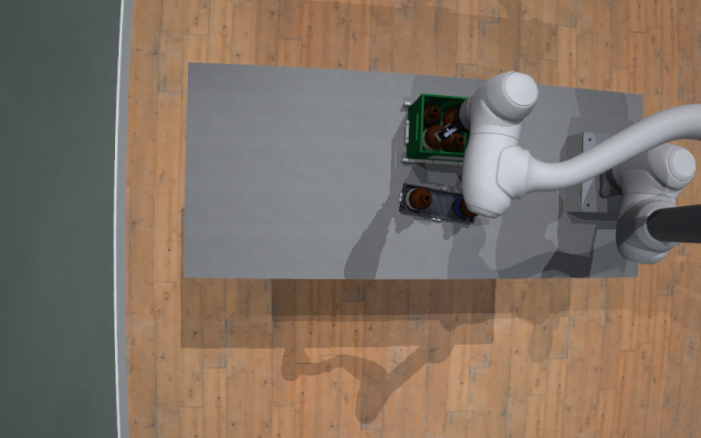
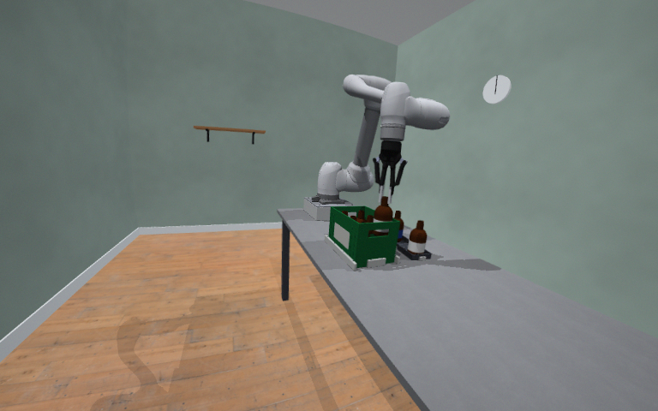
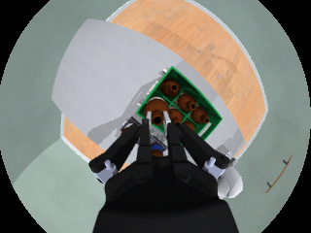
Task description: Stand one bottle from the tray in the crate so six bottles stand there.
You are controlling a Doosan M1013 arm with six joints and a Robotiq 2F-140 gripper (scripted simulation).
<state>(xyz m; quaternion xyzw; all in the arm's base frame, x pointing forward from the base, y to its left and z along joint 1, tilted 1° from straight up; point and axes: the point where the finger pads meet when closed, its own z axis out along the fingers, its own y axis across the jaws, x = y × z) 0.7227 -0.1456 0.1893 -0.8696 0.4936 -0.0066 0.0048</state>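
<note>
My gripper (image 2: 385, 197) is shut on the neck of a brown bottle (image 2: 382, 217) with a white label. It holds the bottle upright, partly lowered into a front cell of the green crate (image 2: 361, 235). From above, the gripper (image 1: 446, 131) and held bottle (image 1: 435, 137) are over the crate (image 1: 440, 123). Several other brown bottles stand in the crate's cells (image 3: 189, 105). The dark tray (image 1: 435, 203) lies beside the crate. One bottle (image 1: 418, 198) stands at its far end, another (image 1: 464, 208) is half hidden under my arm. In the side view the two tray bottles (image 2: 417, 237) stand upright.
The robot base (image 1: 586, 172) sits on the grey table's right end. The arm's wrist (image 1: 496, 150) hangs over the crate and tray. A wall shelf (image 2: 229, 130) and a round clock (image 2: 496, 89) are on the walls.
</note>
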